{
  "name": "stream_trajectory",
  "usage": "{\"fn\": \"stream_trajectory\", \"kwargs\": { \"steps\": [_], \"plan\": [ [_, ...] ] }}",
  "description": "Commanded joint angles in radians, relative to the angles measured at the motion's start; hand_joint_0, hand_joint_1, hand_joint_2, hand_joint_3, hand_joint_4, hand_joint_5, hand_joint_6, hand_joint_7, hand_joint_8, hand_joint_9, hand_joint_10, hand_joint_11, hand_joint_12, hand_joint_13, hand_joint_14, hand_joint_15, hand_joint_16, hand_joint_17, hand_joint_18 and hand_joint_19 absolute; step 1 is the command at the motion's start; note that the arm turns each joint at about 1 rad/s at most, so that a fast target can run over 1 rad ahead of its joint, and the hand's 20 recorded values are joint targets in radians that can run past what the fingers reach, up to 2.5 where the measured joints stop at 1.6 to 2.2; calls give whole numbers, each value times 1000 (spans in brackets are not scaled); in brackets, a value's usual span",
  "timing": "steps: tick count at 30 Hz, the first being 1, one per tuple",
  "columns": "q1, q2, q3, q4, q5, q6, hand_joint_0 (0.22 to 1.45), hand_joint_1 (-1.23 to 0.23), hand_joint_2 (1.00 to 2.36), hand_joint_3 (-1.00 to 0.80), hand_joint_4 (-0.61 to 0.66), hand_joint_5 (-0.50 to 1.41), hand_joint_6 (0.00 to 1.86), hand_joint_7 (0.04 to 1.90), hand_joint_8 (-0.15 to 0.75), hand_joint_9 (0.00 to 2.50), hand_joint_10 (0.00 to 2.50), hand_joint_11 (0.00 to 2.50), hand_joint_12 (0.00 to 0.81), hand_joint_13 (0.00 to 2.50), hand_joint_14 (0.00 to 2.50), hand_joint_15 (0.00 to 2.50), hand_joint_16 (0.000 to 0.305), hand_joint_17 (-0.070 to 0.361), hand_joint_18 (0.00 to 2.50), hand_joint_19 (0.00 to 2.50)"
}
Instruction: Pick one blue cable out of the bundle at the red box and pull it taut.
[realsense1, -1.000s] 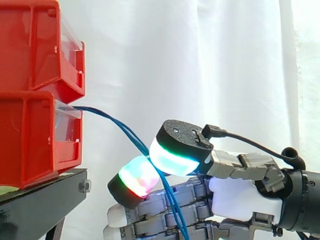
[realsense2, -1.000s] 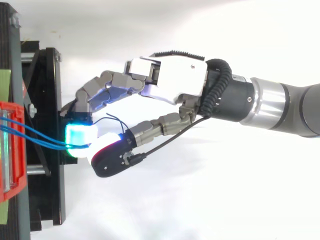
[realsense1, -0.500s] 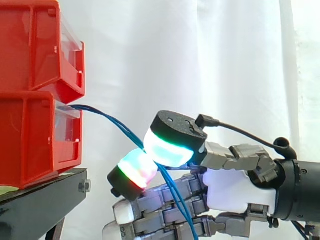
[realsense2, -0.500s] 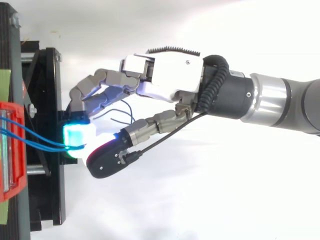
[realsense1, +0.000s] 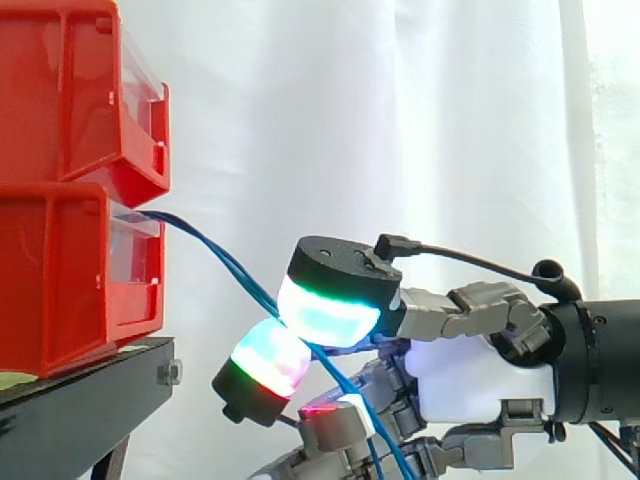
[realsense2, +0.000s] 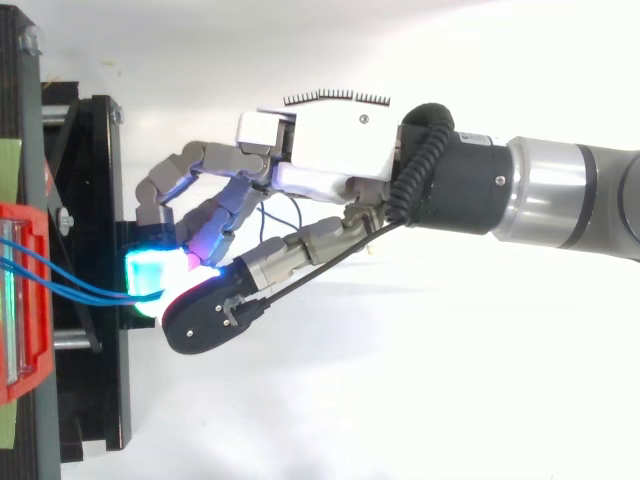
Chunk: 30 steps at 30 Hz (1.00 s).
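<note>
Blue cables (realsense1: 225, 257) pinched at lower centre.
You see the hand (realsense2: 330, 150) clamped on them, strands sloping down from the red box (realsense1: 60, 270) at left.

Stacked red bins (realsense1: 70, 200) and black stand (realsense1: 90, 390) walling off the left, blue cables (realsense1: 228, 262) slanting across the narrow gap to the hand (realsense2: 330, 150), open room above it before the white curtain (realsense1: 400, 120), bare white ground (realsense2: 420, 400) beside the arm

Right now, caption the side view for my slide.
Hand pinches blue cables between glowing pads, beside the stacked red bins on a black stand, before a white curtain.
</note>
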Motion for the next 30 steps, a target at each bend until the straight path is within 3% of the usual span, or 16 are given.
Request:
{"fn": "stream_trajectory", "kwargs": {
  "steps": [1, 10, 15, 25, 30],
  "plan": [
    [-1, 5, 5, -26, -1, 9, 704, -749, 1012, -347, -56, -195, 961, 1107, 304, 1144, 2, 1318, 367, 767, 16, 454, 51, 115, 576, 258],
    [-1, 31, 8, -53, -2, 6, 745, -813, 1006, -439, -75, -202, 955, 1049, 292, 1120, 2, 1330, 361, 818, 17, 510, 50, 113, 623, 255],
    [-1, 48, 8, -83, -4, 8, 778, -855, 1000, -500, -10, -210, 962, 1021, 288, 1093, 2, 1323, 355, 842, 17, 524, 50, 112, 655, 254],
    [-2, 54, 7, -102, -4, 8, 693, -855, 1000, -500, 59, -199, 958, 953, 295, 1095, 3, 1309, 356, 843, 19, 531, 49, 110, 671, 289],
    [-2, 54, 8, -102, -2, 8, 649, -748, 1000, -500, 67, -193, 953, 953, 299, 1122, 2, 1307, 367, 847, 19, 541, 49, 111, 674, 329]
  ]
}}
